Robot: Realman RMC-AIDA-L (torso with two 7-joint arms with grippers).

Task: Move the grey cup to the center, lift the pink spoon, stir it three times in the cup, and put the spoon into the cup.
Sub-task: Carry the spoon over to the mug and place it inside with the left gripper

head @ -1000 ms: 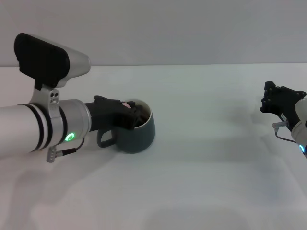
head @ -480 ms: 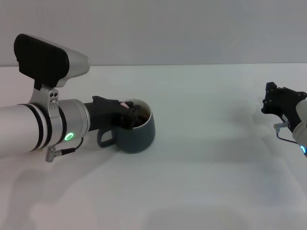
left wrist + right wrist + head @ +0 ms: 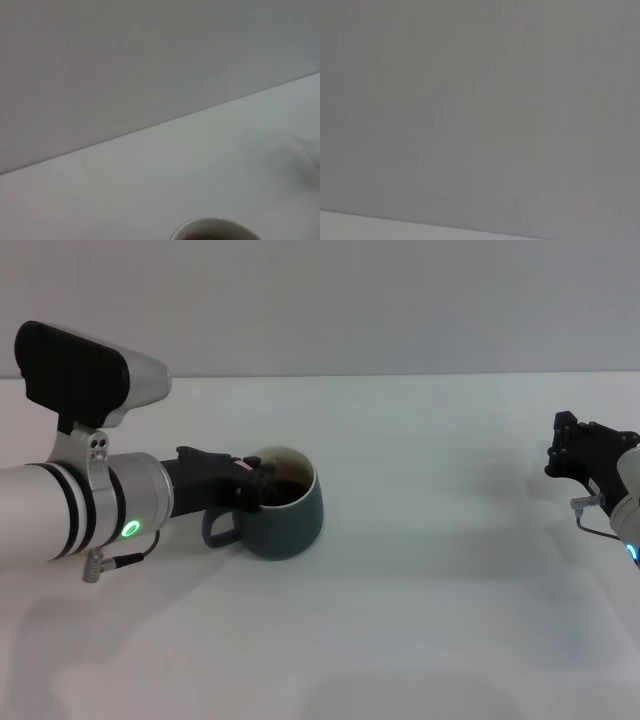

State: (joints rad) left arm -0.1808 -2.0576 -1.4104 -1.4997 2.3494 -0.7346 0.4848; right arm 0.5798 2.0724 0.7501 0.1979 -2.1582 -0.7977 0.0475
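Note:
The grey cup (image 3: 285, 512) stands on the white table left of centre in the head view, handle to the left, dark liquid inside. Its pale rim also shows at the edge of the left wrist view (image 3: 212, 223). My left gripper (image 3: 256, 483) reaches in from the left, its tip at the cup's near-left rim. It is shut on the pink spoon (image 3: 244, 464), of which only a sliver of pink handle shows above the fingers; the bowl is hidden. My right gripper (image 3: 583, 452) hangs parked at the far right, away from the cup.
The white table (image 3: 420, 620) stretches wide between the cup and the right arm. A grey wall stands behind its far edge. The right wrist view shows only wall and a strip of table.
My left arm has drawn back to the left by a little, and the gripper tip with the pink sliver has moved from over the cup's mouth to its left rim. The cup and right arm stayed put.

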